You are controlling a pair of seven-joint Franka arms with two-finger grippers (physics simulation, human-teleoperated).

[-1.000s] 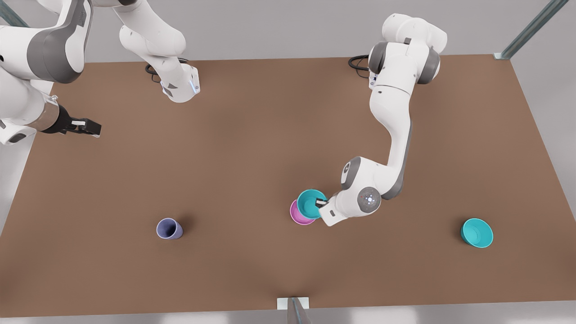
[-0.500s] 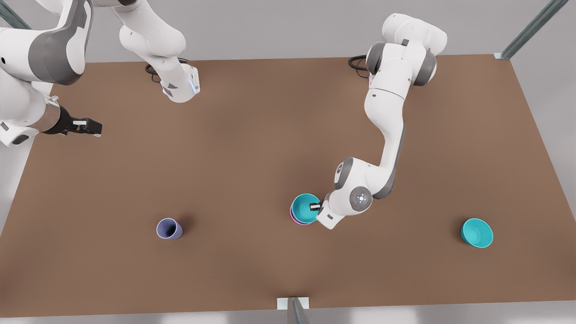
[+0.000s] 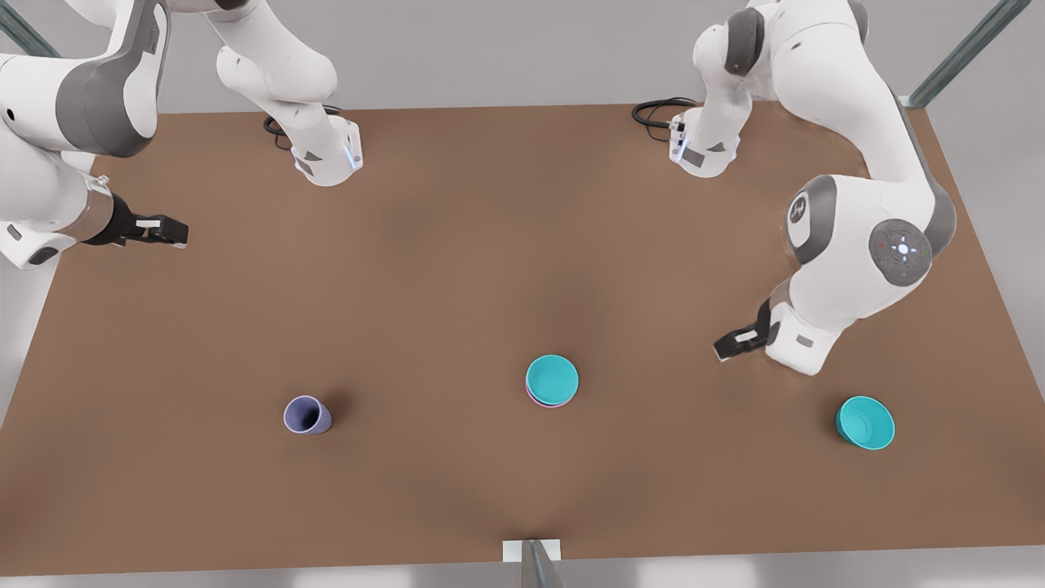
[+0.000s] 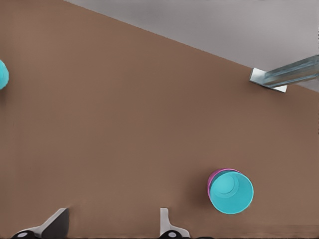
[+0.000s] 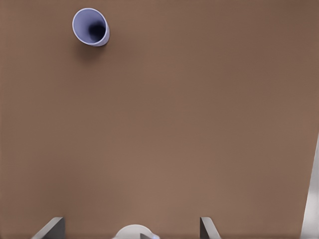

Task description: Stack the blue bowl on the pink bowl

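Since the earlier frame the left gripper [image 3: 729,345], fingers apart, has been withdrawn from the blue bowl [image 3: 552,379], now nested in the pink bowl [image 4: 216,175]; the right gripper [image 3: 161,232] waits, fingers apart; the light, slick, stiff bowl is best pinched at its rim.

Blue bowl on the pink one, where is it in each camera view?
Front view: blue bowl mid-table, toward the metal post.
Left wrist view: blue bowl nested in the pink bowl, metal post beyond.
Right wrist view: lavender cup instead.
Shared landmark: the metal post.
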